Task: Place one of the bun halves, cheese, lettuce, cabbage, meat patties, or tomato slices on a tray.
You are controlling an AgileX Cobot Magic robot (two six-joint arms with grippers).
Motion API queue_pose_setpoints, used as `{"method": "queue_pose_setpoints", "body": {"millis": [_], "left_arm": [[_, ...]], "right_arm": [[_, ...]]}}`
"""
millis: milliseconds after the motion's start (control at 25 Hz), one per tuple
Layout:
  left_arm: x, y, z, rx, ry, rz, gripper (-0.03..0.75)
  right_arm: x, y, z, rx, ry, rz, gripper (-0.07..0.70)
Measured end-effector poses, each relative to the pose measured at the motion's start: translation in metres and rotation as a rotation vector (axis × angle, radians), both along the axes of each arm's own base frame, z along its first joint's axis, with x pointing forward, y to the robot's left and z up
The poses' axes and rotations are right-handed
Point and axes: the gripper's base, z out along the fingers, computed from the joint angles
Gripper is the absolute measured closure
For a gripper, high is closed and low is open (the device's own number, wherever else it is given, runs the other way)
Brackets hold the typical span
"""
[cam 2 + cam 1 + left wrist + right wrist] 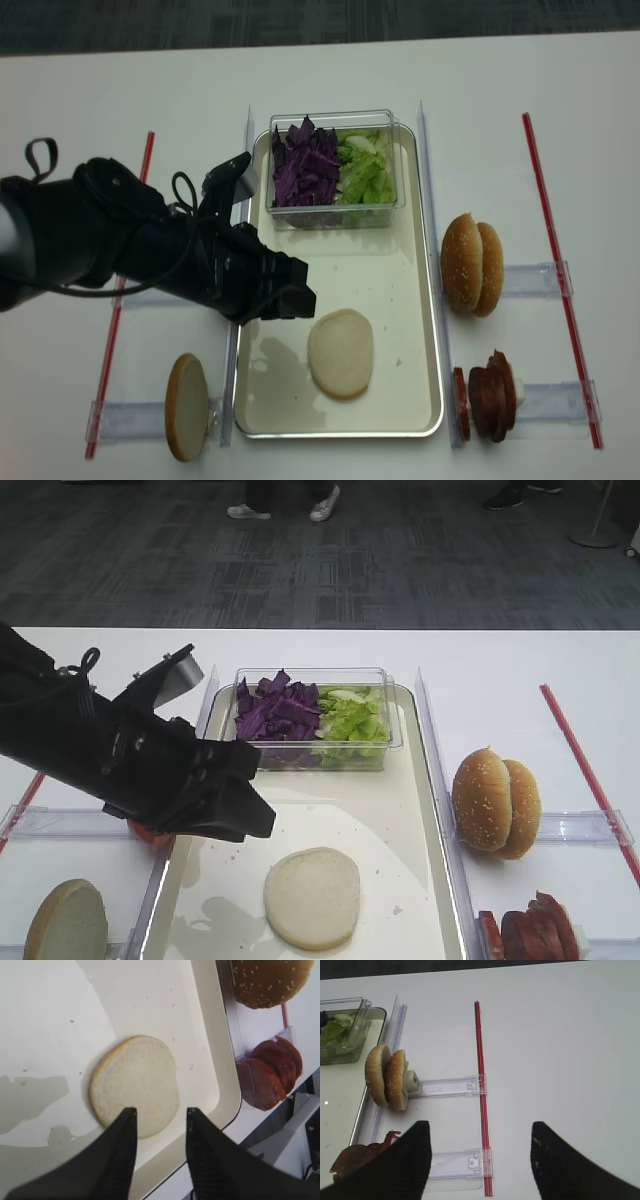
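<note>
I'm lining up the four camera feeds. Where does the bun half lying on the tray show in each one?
Exterior high: bun half at bottom centre, on the tray.
Right wrist: not in view.
Left wrist: bun half at centre, just beyond the left end effector.
Realsense: bun half lower centre.
Shared landmark: the sesame buns, right of the tray.

Counts: 1 tray [430, 300]. 1 clear tub [334, 205] with 1 pile of purple cabbage [305, 165] and 1 pile of lettuce [364, 172]. Bun halves: 2 total, 1 flat on the tray [341, 352], 1 standing on edge in the left rack [187, 405]. 2 sesame-seeded bun tops [474, 264], standing side by side at right. Meat patties [490, 382]: one stack on edge, at least 3, exact count unclear. 2 red strips [548, 210] on the table [560, 80]. 2 tools: left tool [159, 1127], right tool [480, 1152].
</note>
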Motion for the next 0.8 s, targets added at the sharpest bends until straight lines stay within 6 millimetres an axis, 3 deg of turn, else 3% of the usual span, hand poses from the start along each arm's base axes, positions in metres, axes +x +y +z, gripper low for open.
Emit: {"method": "queue_pose_setpoints", "body": {"millis": [440,800], "left_arm": [[0.010,0.009,0.041,0.161,-0.080,-0.029,0.481],[0.018,0.053,0.054,0.396,-0.086,0.100,0.481]], "right_arm": [[0.000,0.000,0.000,0.000,0.000,0.000,0.169],[0.000,0.000,0.000,0.000,0.000,0.000,0.169]]}}
